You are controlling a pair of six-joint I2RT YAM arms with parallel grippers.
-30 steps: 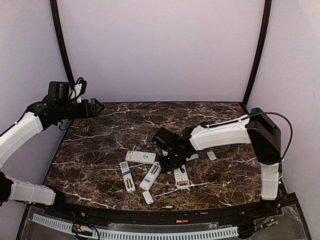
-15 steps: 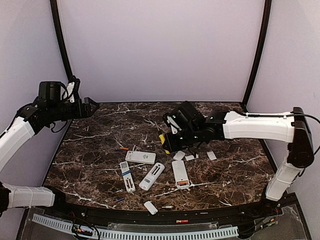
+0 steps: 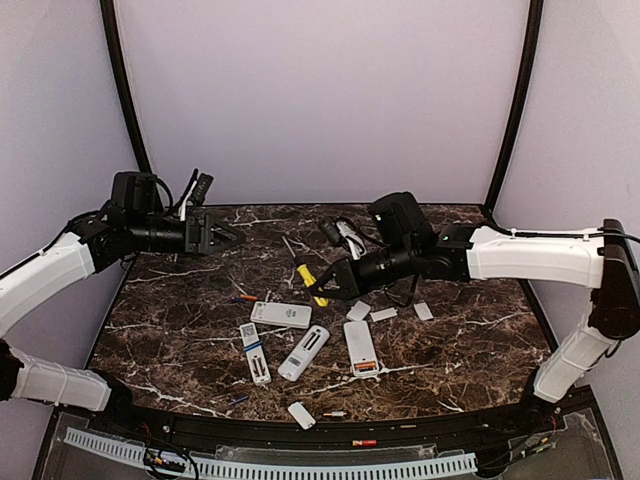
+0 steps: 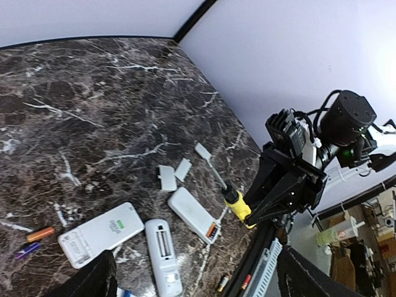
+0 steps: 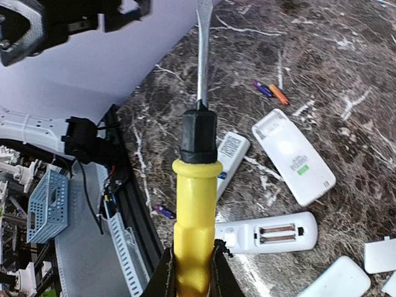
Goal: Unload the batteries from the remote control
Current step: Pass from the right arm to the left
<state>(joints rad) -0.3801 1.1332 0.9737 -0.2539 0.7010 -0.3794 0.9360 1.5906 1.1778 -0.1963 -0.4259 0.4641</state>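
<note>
Several white remotes lie mid-table. One remote (image 3: 361, 348) (image 4: 193, 215) still holds an orange battery (image 3: 366, 367) (image 4: 211, 231) at its near end. Another remote (image 5: 272, 234) (image 3: 305, 352) shows an empty compartment. Loose batteries lie around: an orange one (image 3: 246, 297) (image 5: 278, 94) beside a purple one (image 5: 262, 88), and a blue one (image 3: 238, 400) near the front. My right gripper (image 3: 335, 280) (image 5: 192, 272) hovers above the remotes, shut on the yellow handle of a screwdriver (image 5: 195, 223) whose blade points left. My left gripper (image 3: 222, 237) (image 4: 197, 272) hangs open and empty at the far left, well above the table.
Small white covers (image 3: 358, 311) (image 3: 423, 311) (image 3: 296, 415) lie right of and in front of the remotes. Two more batteries (image 3: 335, 413) (image 3: 365, 442) rest at the front edge and on the rail. A flat white remote (image 3: 280, 314) and a narrow one (image 3: 254, 352) lie left of centre.
My right arm rose from the remotes and swung back and left with the screwdriver. My left arm drew back, then reached right again. A white cover near the front shifted slightly.
</note>
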